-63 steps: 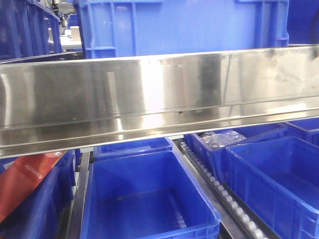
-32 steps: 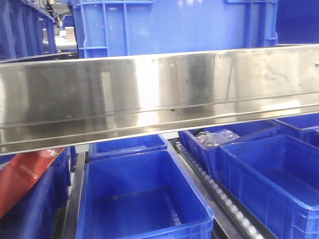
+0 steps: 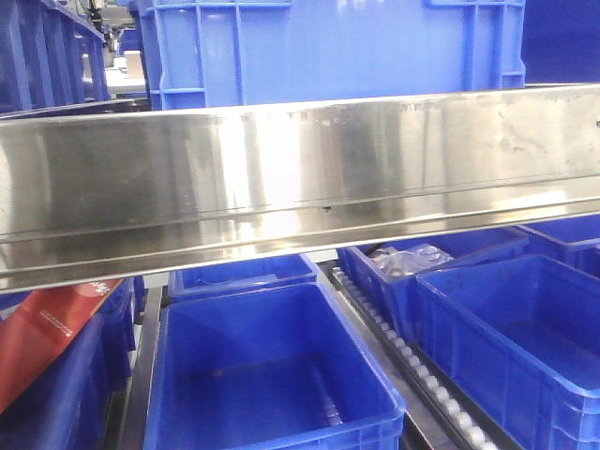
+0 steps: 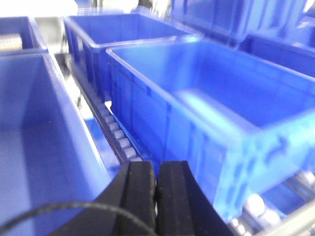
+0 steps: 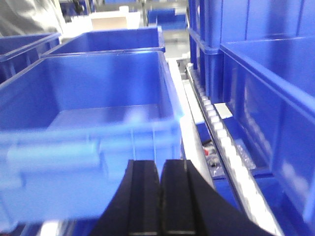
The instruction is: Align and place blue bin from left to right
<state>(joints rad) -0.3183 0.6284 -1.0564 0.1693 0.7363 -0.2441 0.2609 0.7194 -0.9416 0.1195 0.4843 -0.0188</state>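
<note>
At bottom centre of each wrist view, jaws pressed together, nothing between: left gripper (image 4: 156, 196), right gripper (image 5: 160, 196). Beyond left gripper, roller track (image 4: 115, 135) between tubs. Blue bin (image 3: 337, 52) at top of front view, behind steel rail (image 3: 300, 178); shallower tub (image 3: 267, 375) below, lower centre.

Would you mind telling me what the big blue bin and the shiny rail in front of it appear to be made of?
Blue bin: likely moulded plastic, smooth and slightly glossy, with raised ribs and a thick rim. Rail: apparently stainless steel, brushed and mirror-like, reflecting light in streaks.
</note>
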